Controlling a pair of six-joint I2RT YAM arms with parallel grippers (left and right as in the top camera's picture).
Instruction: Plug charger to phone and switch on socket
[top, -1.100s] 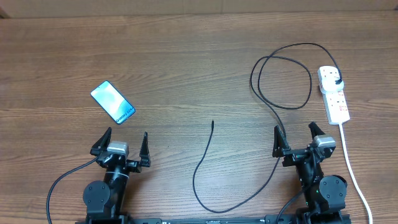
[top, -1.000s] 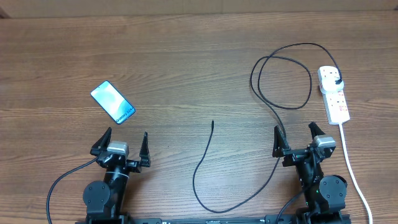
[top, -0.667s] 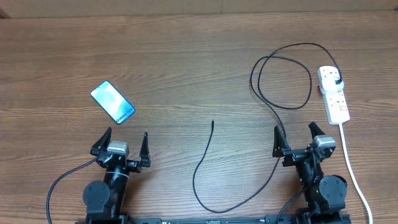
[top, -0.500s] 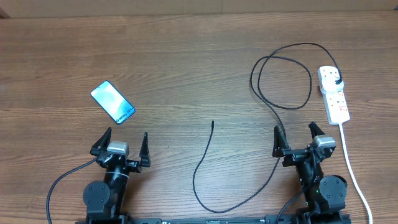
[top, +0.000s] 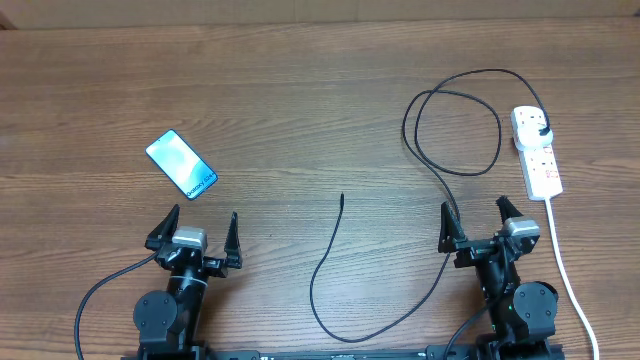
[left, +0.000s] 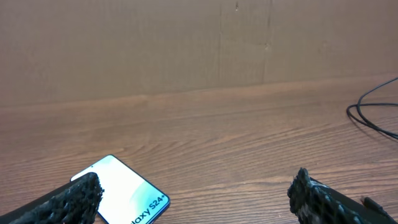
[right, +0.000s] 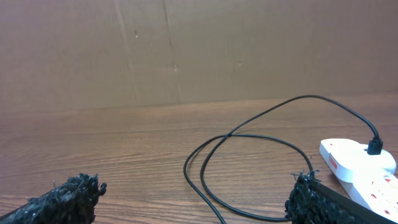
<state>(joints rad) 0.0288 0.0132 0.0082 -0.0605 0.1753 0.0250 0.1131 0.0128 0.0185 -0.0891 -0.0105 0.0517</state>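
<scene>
Overhead: we see phone left side, just beyond left gripper, long axis diagonal, text end toward near-right. Charger tip mid-table points away, plug in socket far right. Left gripper and right gripper both spread wide.
Left wrist: we read phone text up close.
Right wrist: charger loop and socket only.

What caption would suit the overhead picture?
Lit phone, charger plugged into the socket, left fingers and right fingers open.

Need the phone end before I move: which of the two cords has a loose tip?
The thin black charger: its tip lies loose mid-table, other end plugged into the socket. The thicker white cord runs off the socket toward the near edge.
</scene>
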